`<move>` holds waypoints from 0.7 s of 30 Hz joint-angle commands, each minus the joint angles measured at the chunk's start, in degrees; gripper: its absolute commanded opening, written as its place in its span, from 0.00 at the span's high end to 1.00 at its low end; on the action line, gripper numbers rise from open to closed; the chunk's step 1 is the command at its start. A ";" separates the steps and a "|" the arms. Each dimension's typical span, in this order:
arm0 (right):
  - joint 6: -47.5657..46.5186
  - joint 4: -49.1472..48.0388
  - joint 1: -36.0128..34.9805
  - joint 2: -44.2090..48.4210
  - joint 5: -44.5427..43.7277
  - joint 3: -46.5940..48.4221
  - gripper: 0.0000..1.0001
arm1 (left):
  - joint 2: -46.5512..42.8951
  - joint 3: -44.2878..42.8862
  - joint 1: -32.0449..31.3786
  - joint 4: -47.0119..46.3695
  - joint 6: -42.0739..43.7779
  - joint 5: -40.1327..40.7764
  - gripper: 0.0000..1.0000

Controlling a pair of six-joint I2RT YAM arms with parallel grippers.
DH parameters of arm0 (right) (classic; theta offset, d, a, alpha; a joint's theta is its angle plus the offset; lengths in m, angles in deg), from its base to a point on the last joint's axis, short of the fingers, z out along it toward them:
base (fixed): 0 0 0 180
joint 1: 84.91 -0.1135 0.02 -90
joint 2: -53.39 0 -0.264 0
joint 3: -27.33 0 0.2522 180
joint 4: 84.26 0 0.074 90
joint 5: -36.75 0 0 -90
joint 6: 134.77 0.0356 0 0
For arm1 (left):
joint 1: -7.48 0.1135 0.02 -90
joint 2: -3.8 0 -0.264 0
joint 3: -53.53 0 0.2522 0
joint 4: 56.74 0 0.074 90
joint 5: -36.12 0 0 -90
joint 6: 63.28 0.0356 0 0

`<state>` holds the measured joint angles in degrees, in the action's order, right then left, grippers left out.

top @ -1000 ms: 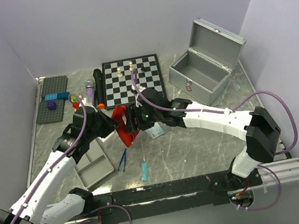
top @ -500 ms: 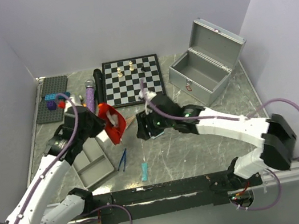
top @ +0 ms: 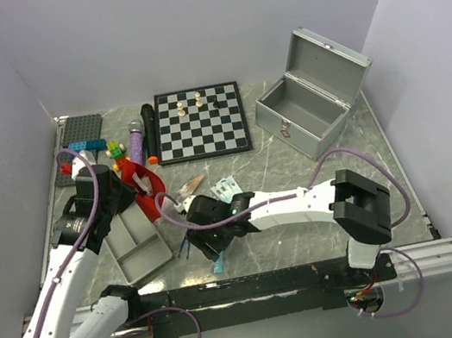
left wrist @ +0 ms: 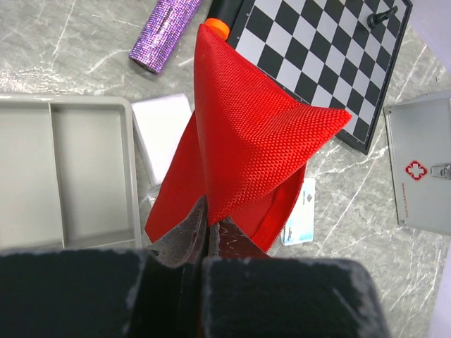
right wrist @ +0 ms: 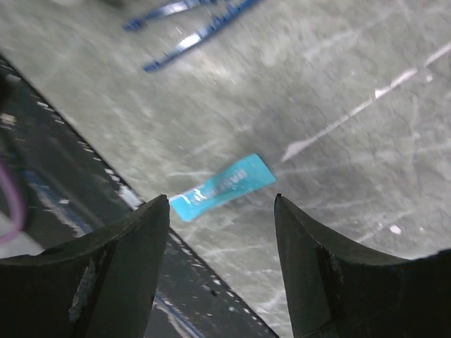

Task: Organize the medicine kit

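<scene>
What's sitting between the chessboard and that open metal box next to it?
Nothing. The top view shows only a narrow strip of bare table between the chessboard and the medicine kit.

The right gripper (right wrist: 217, 211) is hanging over the table (right wrist: 338, 84) with its jaws standing apart and nothing between them. Its two dark fingers (right wrist: 120, 267) are filling the bottom of the view. A teal packet (right wrist: 222, 187) is lying flat on the grey marbled surface, showing in the gap just beyond the fingertips, its print too blurred to read. Blue tweezers (right wrist: 187, 21) are lying at the top edge, well apart from the packet. A black rail (right wrist: 63, 176) is running along the left, with a purple cable (right wrist: 10, 201) showing at the far left.
</scene>
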<state>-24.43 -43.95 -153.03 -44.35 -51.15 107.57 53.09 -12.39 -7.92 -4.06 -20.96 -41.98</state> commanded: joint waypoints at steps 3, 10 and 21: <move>-1.88 4.48 -2.02 -2.11 -7.03 1.46 0.33 | -0.96 -0.49 0.63 -0.86 0.40 0.05 0.99; -1.62 4.57 -3.16 -3.69 -7.74 1.29 0.34 | -0.61 0.48 0.81 -1.74 -0.04 -1.00 0.99; -3.02 4.39 -4.04 -6.85 -8.61 3.22 0.36 | -0.61 1.10 0.72 -2.27 -0.13 -1.53 0.99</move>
<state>-26.40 -39.93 -156.57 -49.26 -58.34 108.03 53.12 -11.89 -7.48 -4.15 -20.98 -42.64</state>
